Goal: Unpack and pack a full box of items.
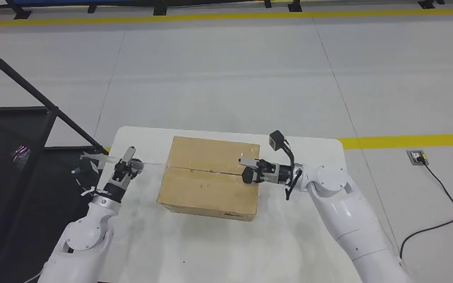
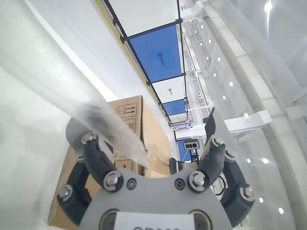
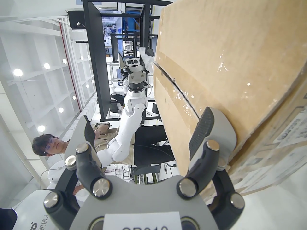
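You're at the opening step, as I judge it: the box (image 1: pixel 209 187) sits shut in the middle of the table (image 1: pixel 304 240), with a dark seam (image 1: pixel 212 170) running across its top. Your right gripper (image 1: pixel 248 170) is at the box's right edge, where the seam ends. Its fingers are spread wide and hold nothing, and one pad (image 3: pixel 200 132) lies against the box's top rim. Your left gripper (image 2: pixel 144 130) hangs just off the box's left side, fingers also wide apart. A strip of clear tape (image 2: pixel 100 113) lies across one finger, and you cannot tell whether it clings there or is only draped.

The next move probably calls for a fingertip worked into the seam to raise a flap (image 1: pixel 212 151), with the tape shed first so it doesn't snag. What's inside the box is hidden.

The table is white and smooth, so the box may slide when pushed. Beyond the box lies grey floor (image 1: pixel 212 71) with yellow lines (image 1: pixel 212 15); a black frame (image 1: pixel 35 120) stands to the box's left and a floor socket (image 1: pixel 416 156) well off to its right
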{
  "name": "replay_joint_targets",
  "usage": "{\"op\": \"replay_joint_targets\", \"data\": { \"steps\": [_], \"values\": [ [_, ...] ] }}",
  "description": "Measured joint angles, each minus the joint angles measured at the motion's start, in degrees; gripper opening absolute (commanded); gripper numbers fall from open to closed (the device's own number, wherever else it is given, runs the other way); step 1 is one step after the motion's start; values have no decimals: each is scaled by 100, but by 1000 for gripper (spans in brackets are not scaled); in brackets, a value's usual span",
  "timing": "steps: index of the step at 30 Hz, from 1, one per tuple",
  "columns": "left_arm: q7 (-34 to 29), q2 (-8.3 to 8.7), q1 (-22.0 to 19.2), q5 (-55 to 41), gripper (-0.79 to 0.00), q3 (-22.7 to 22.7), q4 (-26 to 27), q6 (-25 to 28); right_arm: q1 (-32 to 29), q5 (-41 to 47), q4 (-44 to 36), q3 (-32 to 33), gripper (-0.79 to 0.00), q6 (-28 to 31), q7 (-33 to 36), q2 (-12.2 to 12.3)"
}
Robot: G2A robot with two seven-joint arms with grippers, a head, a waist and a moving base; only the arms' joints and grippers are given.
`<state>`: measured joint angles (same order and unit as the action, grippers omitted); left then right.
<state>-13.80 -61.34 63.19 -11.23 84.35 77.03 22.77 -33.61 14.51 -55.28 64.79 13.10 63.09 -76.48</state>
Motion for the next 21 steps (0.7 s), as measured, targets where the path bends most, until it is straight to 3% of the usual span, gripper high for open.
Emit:
{"op": "replay_joint_targets", "data": {
  "steps": [5, 21],
  "values": [
    [-4, 23, 217, 317, 0, 144, 587, -148, -7, 35, 11, 1, 0, 45, 25, 16],
    [-47, -10, 416, 884, 0, 89, 1531, -361, -199, 141, -143, 166, 0, 168, 72, 126]
  ]
}}
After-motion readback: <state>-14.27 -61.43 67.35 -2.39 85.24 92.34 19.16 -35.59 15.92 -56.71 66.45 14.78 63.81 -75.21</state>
